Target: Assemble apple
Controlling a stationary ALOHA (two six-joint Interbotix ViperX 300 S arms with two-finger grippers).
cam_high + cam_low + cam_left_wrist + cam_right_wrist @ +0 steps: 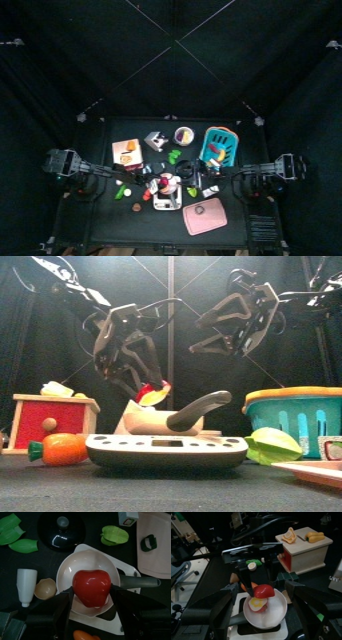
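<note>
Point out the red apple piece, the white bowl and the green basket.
Red apple piece [91, 587], left wrist view, its rounded top.
White bowl [70, 564], left wrist view, bare inside wall.
Green basket [297, 416], front view, front wall.

From here the right gripper [256, 614] frames the scene with its two black jaws standing apart, nothing between them. Past them a white bowl [264, 613] sits on a pale scale platform [278, 629]. Just above the bowl, the left gripper [256, 594] reaches down and clamps a red apple half [263, 591], tilted, with a yellowish cut face showing beneath it; whether that belongs to a second piece is hard to say. Behind stands a red wooden box [304, 552] with a light top carrying two small tan food pieces [302, 535]. A small green-and-white piece [252, 564] lies near the arm.
</note>
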